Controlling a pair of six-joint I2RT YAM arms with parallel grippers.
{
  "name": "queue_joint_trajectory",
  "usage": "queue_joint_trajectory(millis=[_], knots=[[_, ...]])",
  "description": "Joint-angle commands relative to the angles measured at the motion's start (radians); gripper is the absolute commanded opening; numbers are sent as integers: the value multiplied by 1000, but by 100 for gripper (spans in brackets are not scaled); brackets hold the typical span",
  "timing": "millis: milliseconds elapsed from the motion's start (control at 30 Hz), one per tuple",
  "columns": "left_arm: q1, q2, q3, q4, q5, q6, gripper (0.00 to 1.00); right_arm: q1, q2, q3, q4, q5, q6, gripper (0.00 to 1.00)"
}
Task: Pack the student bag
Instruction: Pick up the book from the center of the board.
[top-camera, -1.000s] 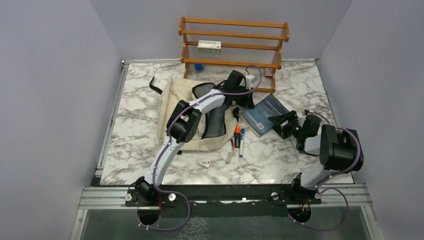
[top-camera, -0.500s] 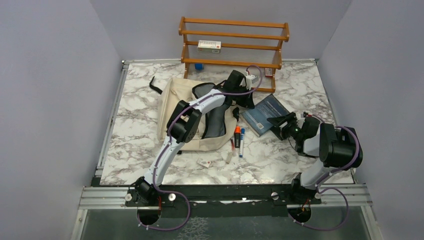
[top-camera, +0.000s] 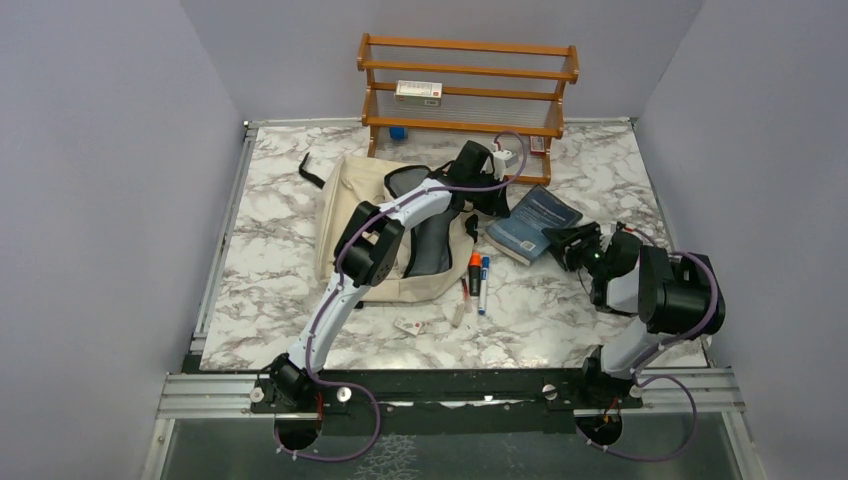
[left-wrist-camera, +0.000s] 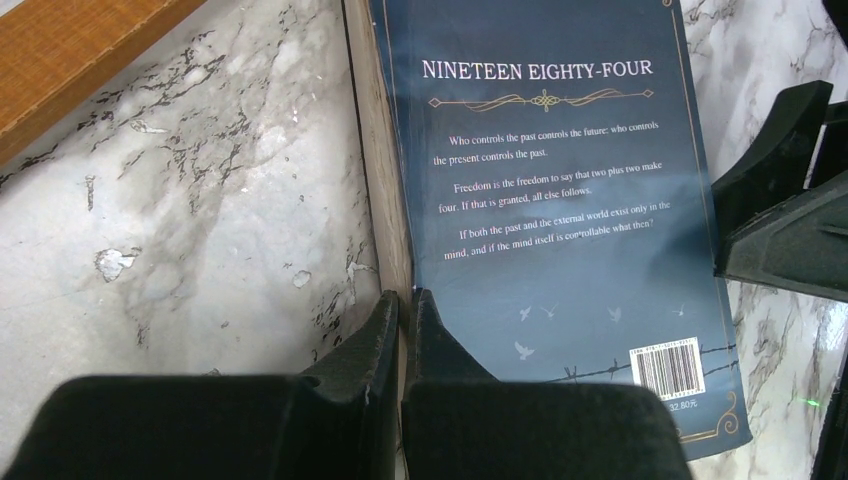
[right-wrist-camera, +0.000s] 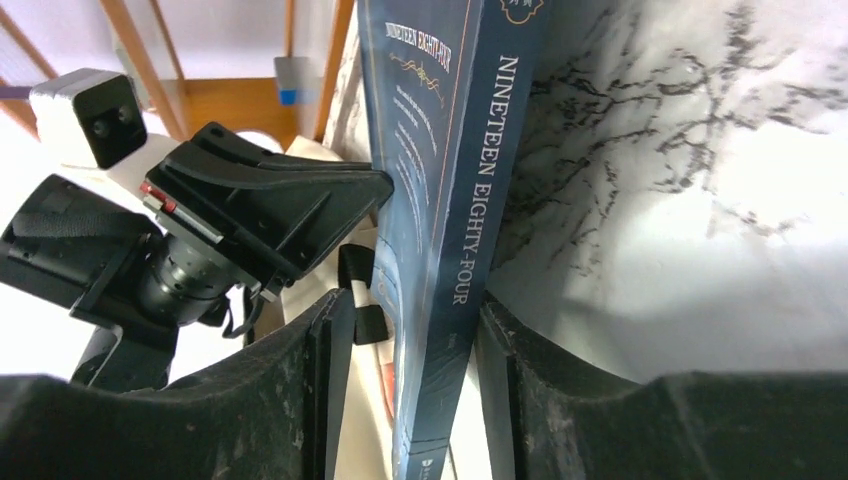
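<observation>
We see cream fabric backpack (top-camera: 345, 200) with black straps flat on marble desk (top-camera: 270, 290), left of dark blue paperback book (left-wrist-camera: 560, 200); left jaws pressed together at book's page edge; right jaws spread astride its spine, gap showing.

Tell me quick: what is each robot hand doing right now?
Left gripper: closed, holding nothing, tips at the edge of the dark blue paperback book.
Right gripper: open, fingers astride that book's spine.
</observation>
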Motion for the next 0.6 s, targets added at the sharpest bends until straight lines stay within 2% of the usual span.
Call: queue_joint_trajectory(millis=[0,133,200,400,500,567], knots=[[-61,143,-74,-237,-67,48,0,4,109,3,418,-134,90,48],[-60,141,-73,-237,-65,50,0,4,197,4,512,-163,126,39],[-60,140,-74,-237,-65,51,0,4,217,5,512,-164,123,38],[-59,136,-68,-235,-49,51,0,4,150,44,224,-134,-6,37],[-61,128,-65,-224,-20,48,0,4,92,78,81,-116,-99,34],[-60,118,-61,-216,5,46,0,4,60,85,42,-113,-143,30]])
